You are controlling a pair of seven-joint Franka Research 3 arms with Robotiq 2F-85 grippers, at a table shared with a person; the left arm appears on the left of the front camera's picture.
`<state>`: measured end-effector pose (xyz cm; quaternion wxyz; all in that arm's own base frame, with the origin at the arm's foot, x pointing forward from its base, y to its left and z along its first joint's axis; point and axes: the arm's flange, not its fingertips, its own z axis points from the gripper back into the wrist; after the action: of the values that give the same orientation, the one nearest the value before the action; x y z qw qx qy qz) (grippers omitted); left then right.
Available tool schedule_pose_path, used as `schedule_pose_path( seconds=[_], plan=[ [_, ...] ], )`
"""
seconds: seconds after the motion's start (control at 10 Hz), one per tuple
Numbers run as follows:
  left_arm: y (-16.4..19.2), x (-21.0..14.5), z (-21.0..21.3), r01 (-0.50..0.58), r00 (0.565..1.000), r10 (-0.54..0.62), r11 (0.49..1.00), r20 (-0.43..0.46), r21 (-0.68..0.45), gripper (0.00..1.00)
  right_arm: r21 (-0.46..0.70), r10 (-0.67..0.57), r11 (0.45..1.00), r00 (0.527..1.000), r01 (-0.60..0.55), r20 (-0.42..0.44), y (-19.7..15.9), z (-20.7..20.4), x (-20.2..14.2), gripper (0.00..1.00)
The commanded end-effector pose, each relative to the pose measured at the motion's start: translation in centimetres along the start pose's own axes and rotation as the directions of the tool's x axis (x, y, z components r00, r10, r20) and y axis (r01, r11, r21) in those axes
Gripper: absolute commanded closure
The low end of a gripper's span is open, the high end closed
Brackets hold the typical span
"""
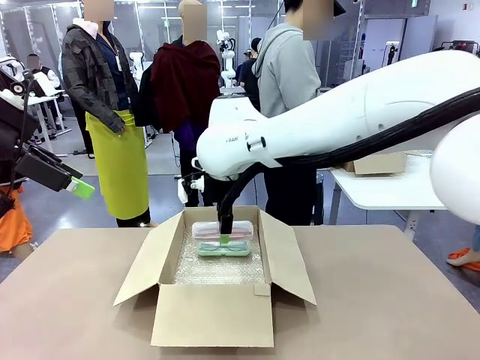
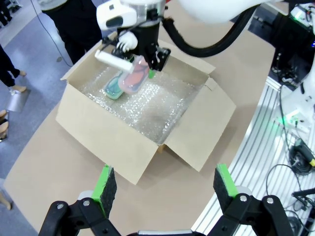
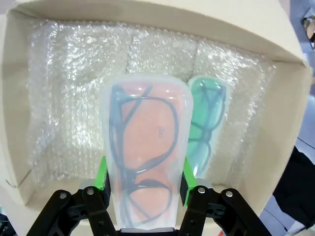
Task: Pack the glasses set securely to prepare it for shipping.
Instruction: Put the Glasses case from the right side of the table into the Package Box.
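The clear pinkish glasses case [image 3: 142,147] is held lengthwise between the green pads of my right gripper [image 3: 144,179], which is shut on it. It hangs around the rim of the open cardboard box [image 1: 214,315], well above the bubble wrap. The mint green case [image 3: 209,118] lies on the bubble wrap below it. From the front, the pinkish case [image 1: 206,229] is held higher than the mint one [image 1: 223,251], with my right gripper [image 1: 224,237] coming down from above. My left gripper [image 2: 165,184] is open and empty, raised off to the box's left [image 1: 79,186], looking down at the box [image 2: 108,137].
The box's four flaps [image 1: 142,262] stand spread outward, and bubble wrap [image 2: 157,105] lines the floor. A person in a grey hoodie [image 1: 289,75] stands behind the table's far edge. A second table [image 1: 390,187] stands at the back right.
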<state>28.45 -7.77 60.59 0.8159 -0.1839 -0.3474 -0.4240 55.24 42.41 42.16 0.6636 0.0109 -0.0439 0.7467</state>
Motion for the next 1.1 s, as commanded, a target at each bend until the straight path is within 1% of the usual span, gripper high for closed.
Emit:
schedule_pose_path(
  seconds=[0.0,0.2,0.5,0.6,1.0],
  plan=[
    [0.0,0.0,0.1,0.004,1.000,-0.004,1.000,0.005,-0.004,0.00,0.031,0.003,1.000,1.000,-0.003,-0.014,0.1,-1.5,1.9,0.37],
    [0.0,0.0,0.1,0.004,1.000,-0.004,1.000,0.005,-0.004,0.00,0.051,0.000,0.999,1.000,0.002,-0.030,1.2,-3.3,2.5,0.37],
    [0.0,0.0,0.1,0.004,1.000,-0.004,1.000,0.005,-0.004,0.00,0.095,-0.017,0.995,1.000,0.019,-0.024,1.9,-5.6,1.8,0.37],
    [0.0,0.0,0.1,0.004,1.000,-0.004,1.000,0.005,-0.004,0.00,0.096,-0.031,0.995,0.999,0.032,-0.013,1.8,-6.2,1.6,0.37],
    [0.0,0.0,0.1,0.004,1.000,-0.004,1.000,0.005,-0.004,0.00,0.134,-0.056,0.989,0.998,0.061,-0.035,2.0,-8.3,1.1,0.37]
  ],
)
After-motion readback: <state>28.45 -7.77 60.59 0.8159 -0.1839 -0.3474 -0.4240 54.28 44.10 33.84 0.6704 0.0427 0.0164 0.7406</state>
